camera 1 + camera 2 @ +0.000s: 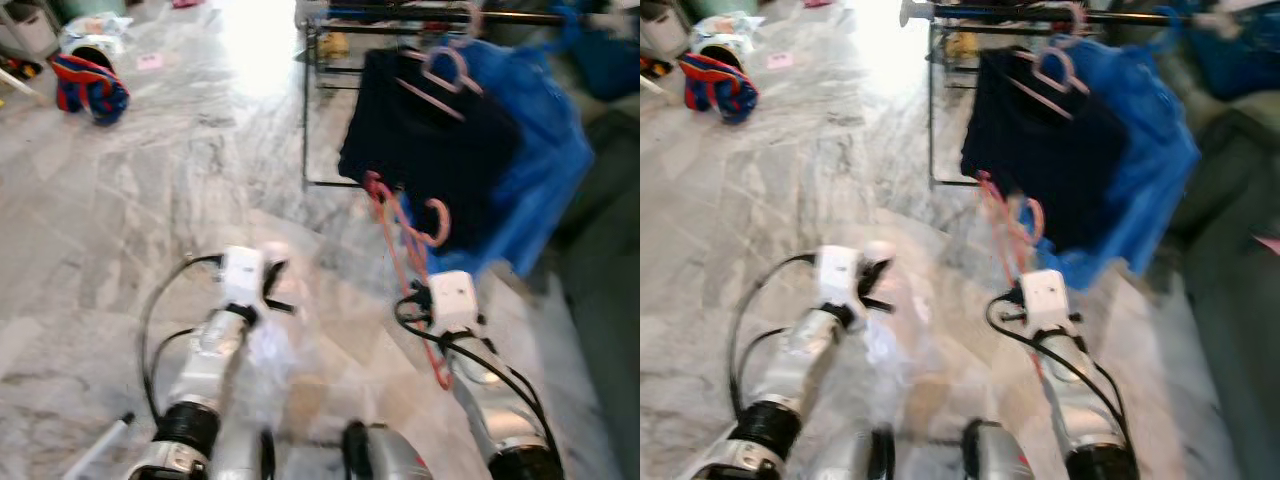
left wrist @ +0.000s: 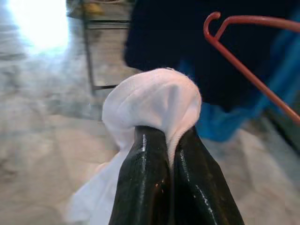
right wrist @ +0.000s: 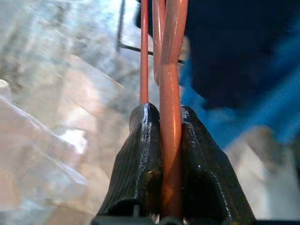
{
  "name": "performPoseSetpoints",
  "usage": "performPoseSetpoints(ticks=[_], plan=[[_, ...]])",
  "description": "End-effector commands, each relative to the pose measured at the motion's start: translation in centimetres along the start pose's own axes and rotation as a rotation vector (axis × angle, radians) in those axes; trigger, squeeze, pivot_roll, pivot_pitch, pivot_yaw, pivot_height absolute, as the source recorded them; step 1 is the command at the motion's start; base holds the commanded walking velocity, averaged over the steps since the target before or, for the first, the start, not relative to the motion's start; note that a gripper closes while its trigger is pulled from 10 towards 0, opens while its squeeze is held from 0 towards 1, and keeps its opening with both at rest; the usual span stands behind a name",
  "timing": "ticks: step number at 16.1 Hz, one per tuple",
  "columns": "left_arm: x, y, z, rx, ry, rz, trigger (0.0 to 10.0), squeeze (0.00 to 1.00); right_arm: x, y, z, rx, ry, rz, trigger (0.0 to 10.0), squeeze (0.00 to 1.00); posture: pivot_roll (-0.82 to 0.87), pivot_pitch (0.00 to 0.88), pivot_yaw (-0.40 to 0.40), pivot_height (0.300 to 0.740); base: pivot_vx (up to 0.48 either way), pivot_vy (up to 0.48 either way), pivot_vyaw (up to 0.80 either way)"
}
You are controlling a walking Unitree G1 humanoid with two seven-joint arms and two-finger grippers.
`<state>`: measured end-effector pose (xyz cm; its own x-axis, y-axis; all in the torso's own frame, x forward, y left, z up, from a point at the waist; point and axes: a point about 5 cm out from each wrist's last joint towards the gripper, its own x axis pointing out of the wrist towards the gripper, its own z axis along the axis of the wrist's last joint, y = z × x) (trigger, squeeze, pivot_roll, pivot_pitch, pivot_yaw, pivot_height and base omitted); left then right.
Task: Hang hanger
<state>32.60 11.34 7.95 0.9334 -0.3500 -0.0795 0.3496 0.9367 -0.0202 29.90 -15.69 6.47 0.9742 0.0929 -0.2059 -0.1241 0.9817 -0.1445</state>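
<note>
The right pincer (image 3: 161, 140) is clamped on the bar of an orange-red hanger (image 3: 169, 93), its two black fingers (image 3: 138, 159) pressed against the wire from either side. From the head views that hanger (image 1: 400, 250) rises from the right pincer (image 1: 432, 300), with its hook end reaching up beside the lower edge of a dark navy garment (image 1: 425, 150). The left pincer (image 2: 161, 140) is closed on a bunch of white cloth (image 2: 152, 101), which bulges over the fingertips and trails down below them; in the left eye view the cloth (image 1: 270, 350) hangs pale beside the left arm, just above the floor.

The navy garment hangs on a pink hanger (image 1: 445, 80) from a dark rail (image 1: 400, 15) of a metal clothes rack (image 1: 307, 120). Just beside it, on the robot's right, hangs a bright blue garment (image 1: 540, 170), reaching lower than the navy one. The floor (image 1: 120, 220) is grey-veined marble with a bright glare patch near the rack. Well apart, to the far left, lies a red and blue bundle (image 1: 90, 85). The head views are blurred.
</note>
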Motion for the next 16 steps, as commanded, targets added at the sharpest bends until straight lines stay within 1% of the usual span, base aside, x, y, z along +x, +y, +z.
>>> performPoseSetpoints(ticks=[1,3,4,6,8,10,11,13,15,16], plan=[[-0.5,1.0,0.0,0.008,-0.005,0.027,10.0,0.0,0.0,0.7,-0.1,0.021,-0.004,0.032,10.0,0.0,0.0,0.21,-0.047,0.74,-0.398,0.0,0.0],[-0.7,0.9,-0.4,0.007,0.0,0.028,10.0,0.0,0.0,0.9,0.0,0.021,-0.014,0.046,10.0,0.0,0.0,0.214,-0.056,0.74,-0.398,0.0,0.0],[-0.8,0.8,-0.4,-0.001,-0.006,0.025,10.0,0.0,0.0,0.8,0.2,0.039,-0.026,0.048,10.0,0.0,0.0,0.214,-0.057,0.74,-0.307,0.0,0.0],[-0.8,0.7,-0.5,-0.017,0.001,0.024,10.0,0.0,-0.1,0.8,0.0,0.039,-0.021,0.052,10.0,0.0,0.0,0.208,-0.052,0.74,0.0,0.0,0.0],[-0.7,0.4,-0.8,-0.055,0.017,0.003,10.0,0.0,0.0,1.0,-0.5,0.051,-0.005,0.049,10.0,0.0,0.0,0.197,-0.046,0.74,0.0,0.0,0.0],[-0.4,0.2,-0.4,-0.089,0.011,-0.016,10.0,0.0,0.2,1.3,-0.1,0.073,-0.007,0.051,10.0,0.0,-0.01,0.171,-0.058,0.74,0.0,0.0,0.0],[-0.2,0.0,-0.2,-0.081,0.008,-0.016,10.0,0.0,0.3,1.6,0.2,0.063,-0.017,0.066,10.0,0.0,-0.01,0.171,-0.058,0.74,0.0,0.0,0.0],[0.1,-0.2,-0.1,-0.079,0.006,-0.028,10.0,0.0,0.5,1.7,0.1,0.048,-0.009,0.073,10.0,0.0,-0.01,0.179,-0.046,0.74,0.0,0.369,0.0],[0.0,-0.2,0.2,-0.056,-0.006,-0.071,10.0,0.0,0.8,2.2,0.7,0.049,-0.03,0.074,10.0,0.0,-0.01,0.184,-0.047,0.74,0.0,0.448,-0.73],[-0.1,0.3,-0.1,-0.042,0.01,-0.064,10.0,0.0,0.9,2.7,1.0,0.049,-0.041,0.077,10.0,0.0,-0.01,0.178,-0.044,0.74,0.0,0.472,-0.8]])
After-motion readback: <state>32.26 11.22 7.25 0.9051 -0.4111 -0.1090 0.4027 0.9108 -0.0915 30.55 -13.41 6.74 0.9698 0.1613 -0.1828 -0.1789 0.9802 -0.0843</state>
